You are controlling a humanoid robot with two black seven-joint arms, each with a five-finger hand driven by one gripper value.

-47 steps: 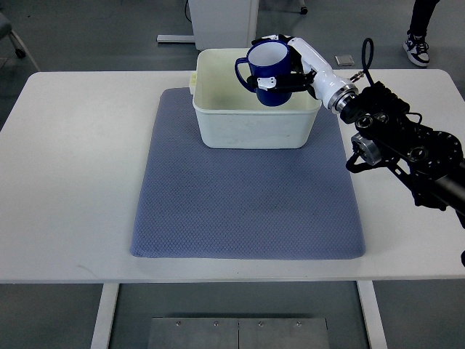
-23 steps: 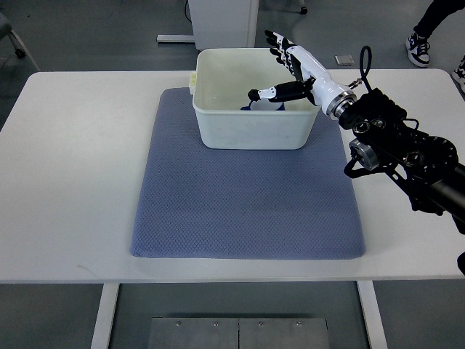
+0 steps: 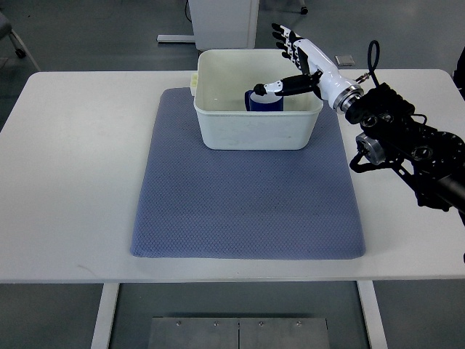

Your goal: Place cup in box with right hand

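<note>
From my station I see the right robot hand [image 3: 296,62] spread wide over the far right corner of the white box [image 3: 257,129], its fingers [image 3: 285,38] fanned out past the far rim and the thumb reaching in toward the blue cup [image 3: 263,101], holding nothing. A second ago that hand was clamped around the cup and carrying it above the box; half a second ago the fingers had already let go and the cup had dropped low inside. Now the cup sits in the box, toward its right side, and only its upper part shows over the near wall. I cannot tell whether the thumb tip is touching it or just beside it, nor whether it stands fully upright.

The box rests at the far edge of the blue mat [image 3: 247,196], toward the far side of the counter [image 3: 73,160]. The left arm is not visible.

I judge the placement essentially done: the release has happened and the cup is contained. What remains, as I read it, is drawing the hand clear without the thumb catching the cup.
</note>
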